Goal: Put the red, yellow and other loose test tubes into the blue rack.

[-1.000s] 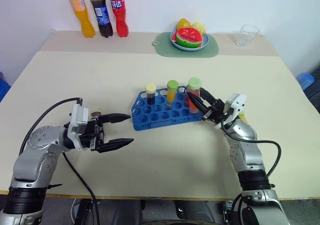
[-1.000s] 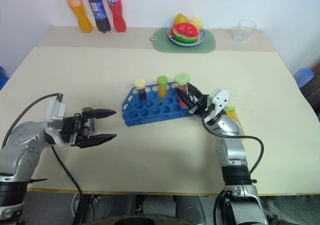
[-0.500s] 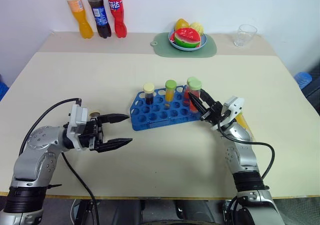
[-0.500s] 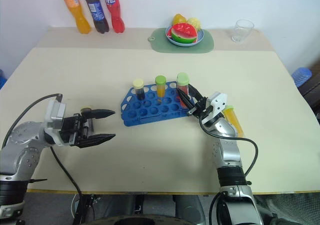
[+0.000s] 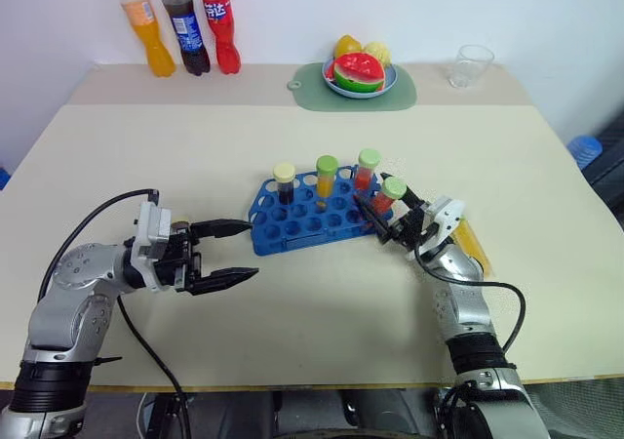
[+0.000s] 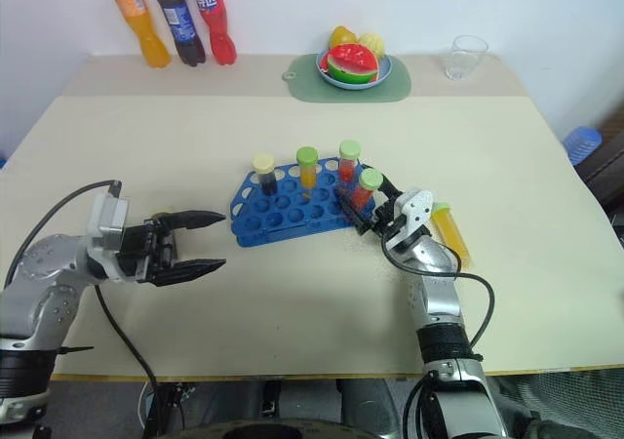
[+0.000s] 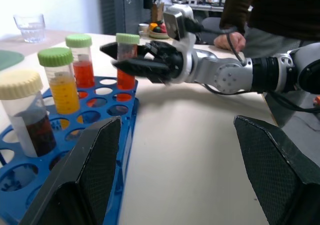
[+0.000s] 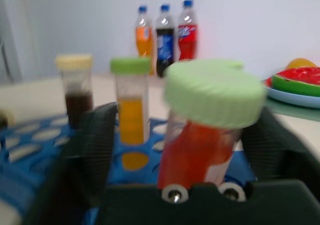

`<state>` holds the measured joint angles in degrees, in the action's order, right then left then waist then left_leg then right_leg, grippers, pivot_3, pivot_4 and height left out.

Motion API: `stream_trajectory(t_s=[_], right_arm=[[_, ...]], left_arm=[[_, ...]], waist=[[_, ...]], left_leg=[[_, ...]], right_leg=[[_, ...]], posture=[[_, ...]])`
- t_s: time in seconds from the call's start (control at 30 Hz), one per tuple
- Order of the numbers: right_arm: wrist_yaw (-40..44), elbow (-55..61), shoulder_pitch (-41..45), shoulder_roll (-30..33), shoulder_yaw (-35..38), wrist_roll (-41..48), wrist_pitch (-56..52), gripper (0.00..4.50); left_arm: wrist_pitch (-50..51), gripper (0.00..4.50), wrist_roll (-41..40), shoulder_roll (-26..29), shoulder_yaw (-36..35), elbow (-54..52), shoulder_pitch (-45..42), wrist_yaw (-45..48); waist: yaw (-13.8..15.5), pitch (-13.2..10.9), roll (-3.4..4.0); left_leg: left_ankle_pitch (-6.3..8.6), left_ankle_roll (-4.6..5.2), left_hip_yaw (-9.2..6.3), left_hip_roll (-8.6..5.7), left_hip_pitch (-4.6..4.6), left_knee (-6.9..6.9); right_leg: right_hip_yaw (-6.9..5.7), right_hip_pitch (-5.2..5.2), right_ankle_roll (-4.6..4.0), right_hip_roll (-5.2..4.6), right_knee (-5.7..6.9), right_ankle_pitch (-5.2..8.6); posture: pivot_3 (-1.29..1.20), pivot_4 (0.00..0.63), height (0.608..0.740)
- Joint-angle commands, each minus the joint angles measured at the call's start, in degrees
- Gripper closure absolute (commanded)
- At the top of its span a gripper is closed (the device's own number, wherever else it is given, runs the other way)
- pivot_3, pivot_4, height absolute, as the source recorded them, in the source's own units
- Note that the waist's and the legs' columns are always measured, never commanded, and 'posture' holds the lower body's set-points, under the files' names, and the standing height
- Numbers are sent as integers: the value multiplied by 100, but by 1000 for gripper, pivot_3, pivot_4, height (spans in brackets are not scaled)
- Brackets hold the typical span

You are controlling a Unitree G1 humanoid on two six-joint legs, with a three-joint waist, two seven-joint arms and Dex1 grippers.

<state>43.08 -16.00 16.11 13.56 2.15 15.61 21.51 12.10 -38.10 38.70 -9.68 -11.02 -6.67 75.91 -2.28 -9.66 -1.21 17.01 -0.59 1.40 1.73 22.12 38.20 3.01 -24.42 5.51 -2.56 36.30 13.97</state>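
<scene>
- Two grippers are working over the worktop (image 5: 322, 341); the left gripper (image 5: 230, 255) is hovering nearest to the camera, with its fingers apart and nothing between them, pointing at the left end of the blue rack (image 5: 310, 224).
- The right gripper (image 5: 380, 217) is reaching to the rack's right end, its fingers standing apart on both sides of a red tube (image 5: 389, 197) with a green cap, which is leaning in the rack.
- Three more tubes are standing upright in the rack: a dark tube (image 5: 284, 182), a yellow tube (image 5: 326, 178) and another red tube (image 5: 367, 168).
- One orange tube (image 5: 474, 245) is lying loose just right of the right gripper.
- Three bottles (image 5: 181, 35), a fruit plate (image 5: 358, 72) and a glass (image 5: 470, 65) are standing at the far edge.
</scene>
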Motion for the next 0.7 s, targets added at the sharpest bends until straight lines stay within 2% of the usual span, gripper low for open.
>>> stream_trajectory(t_s=[0.03,0.13,0.2,0.27,0.37,0.47,0.6,0.7], right_arm=[[-56,936,-205,446,-6,-243,-246,246],[-140,2036,-624,1030,63,-276,-1058,246],[-24,2688,-840,1493,243,34,-1668,246],[81,3370,-1020,2091,571,556,-2689,246],[-194,3979,-1032,2779,1072,1188,-4266,246],[-658,3911,-596,3428,1406,1773,-6339,246],[-948,3256,172,3947,1374,1960,-8016,246],[-963,2856,517,4114,1264,2054,-8869,246]], left_arm=[[-67,775,-6,-43,54,8,-87,13],[-88,775,21,-94,119,58,-143,49],[-105,775,30,-120,174,97,-185,70],[-126,775,54,-145,232,152,-236,94],[-143,775,76,-183,285,211,-293,139],[-135,775,90,-221,329,238,-332,186],[-135,775,115,-253,381,259,-380,201],[-130,775,122,-263,390,235,-376,176]], waist=[[4,-1,1],[26,-2,4],[30,-2,4],[34,-3,4],[36,-2,3],[19,-2,3],[25,-2,3],[32,-2,3]], left_leg=[[0,0,0,-1,1,0],[0,0,-1,-3,3,2],[0,0,-2,-3,3,2],[0,0,-1,-5,3,3],[0,1,-2,-5,3,4],[0,1,-2,-4,3,3],[0,1,-1,-4,5,3],[0,2,-1,-4,8,3]], right_leg=[[0,0,0,-1,0,0],[0,0,0,-1,-1,0],[0,0,0,1,-2,0],[0,0,0,1,-2,0],[1,0,-1,2,-3,1],[1,0,-9,6,-6,5],[4,0,-18,5,-10,10],[3,-2,-18,5,-13,10]], posture=[[0,150,740],[0,150,740],[0,150,740],[0,150,740],[0,150,740],[0,150,740],[0,150,740],[0,150,740]])
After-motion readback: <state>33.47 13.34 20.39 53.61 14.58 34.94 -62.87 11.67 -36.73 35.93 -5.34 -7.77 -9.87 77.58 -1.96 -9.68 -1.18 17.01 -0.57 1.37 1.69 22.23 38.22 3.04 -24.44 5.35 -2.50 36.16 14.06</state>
